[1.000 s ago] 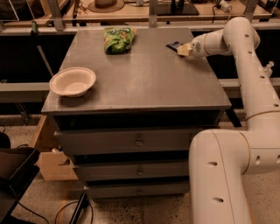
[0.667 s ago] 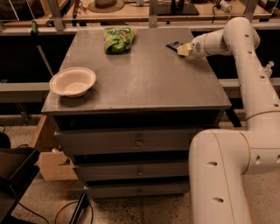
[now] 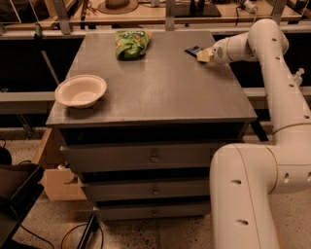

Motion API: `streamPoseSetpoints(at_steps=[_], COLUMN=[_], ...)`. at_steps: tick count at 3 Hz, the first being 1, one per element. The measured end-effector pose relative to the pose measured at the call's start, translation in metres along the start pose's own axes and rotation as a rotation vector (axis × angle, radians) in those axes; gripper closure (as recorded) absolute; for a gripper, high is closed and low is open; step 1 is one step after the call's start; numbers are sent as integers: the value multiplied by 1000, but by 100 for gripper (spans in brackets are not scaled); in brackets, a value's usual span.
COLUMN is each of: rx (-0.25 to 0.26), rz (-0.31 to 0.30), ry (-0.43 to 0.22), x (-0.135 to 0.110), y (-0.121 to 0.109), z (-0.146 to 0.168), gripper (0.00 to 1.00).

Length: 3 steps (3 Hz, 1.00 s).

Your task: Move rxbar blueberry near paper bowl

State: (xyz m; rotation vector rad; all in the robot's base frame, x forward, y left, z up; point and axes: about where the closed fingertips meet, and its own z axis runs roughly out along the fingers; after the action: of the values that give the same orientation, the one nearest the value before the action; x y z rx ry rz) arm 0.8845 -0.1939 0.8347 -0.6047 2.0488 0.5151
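Note:
The rxbar blueberry [image 3: 193,50] is a small dark flat wrapper lying at the far right of the grey tabletop [image 3: 160,82]. My gripper [image 3: 204,55] reaches in from the right and sits right at the bar's near-right end, partly covering it. The paper bowl [image 3: 80,90] is off-white and round and stands near the front left corner of the table, far from the bar and the gripper.
A green chip bag [image 3: 130,43] lies at the back of the table, left of centre. The table has drawers [image 3: 154,156] below. A rail and shelf with a hat [image 3: 117,6] run behind it. A cardboard box [image 3: 53,170] stands on the floor at the left.

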Motion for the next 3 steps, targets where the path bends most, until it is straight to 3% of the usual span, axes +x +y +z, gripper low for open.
streamPoseSetpoints(at_steps=[3], rx=[0], rz=[0], ry=[0], x=[0], y=[0], z=[0], gripper=[100])
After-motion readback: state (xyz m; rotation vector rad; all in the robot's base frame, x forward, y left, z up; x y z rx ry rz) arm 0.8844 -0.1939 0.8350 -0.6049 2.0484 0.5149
